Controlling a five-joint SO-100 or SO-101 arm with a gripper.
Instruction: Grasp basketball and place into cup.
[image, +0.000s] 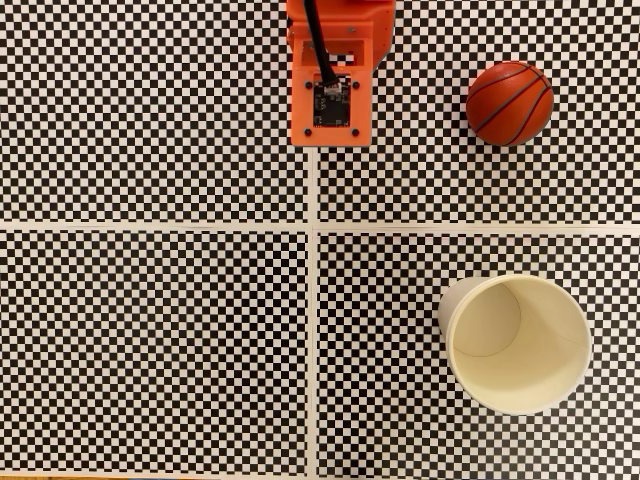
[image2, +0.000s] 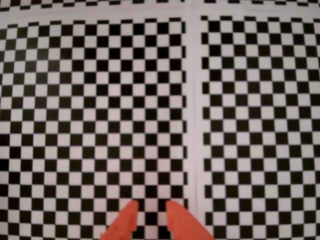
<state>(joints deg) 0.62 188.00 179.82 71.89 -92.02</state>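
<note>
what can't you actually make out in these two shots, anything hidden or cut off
- Arm: the fixed view's top edge cuts it off; only an orange block shows.
- Gripper: only two fingertips show in the wrist view, a narrow gap between; the bottom edge hides the rest.
- Basketball and cup: absent from the wrist view, which shows only the checkered mat.
- Cup's outside wall: mostly hidden by its own rim in the fixed view.

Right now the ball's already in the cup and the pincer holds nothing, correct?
Not quite. The basketball is not in the cup: the fixed view shows it lying on the checkered mat above the cup, which is empty. The rest holds: in the wrist view the pincer holds nothing.
</note>
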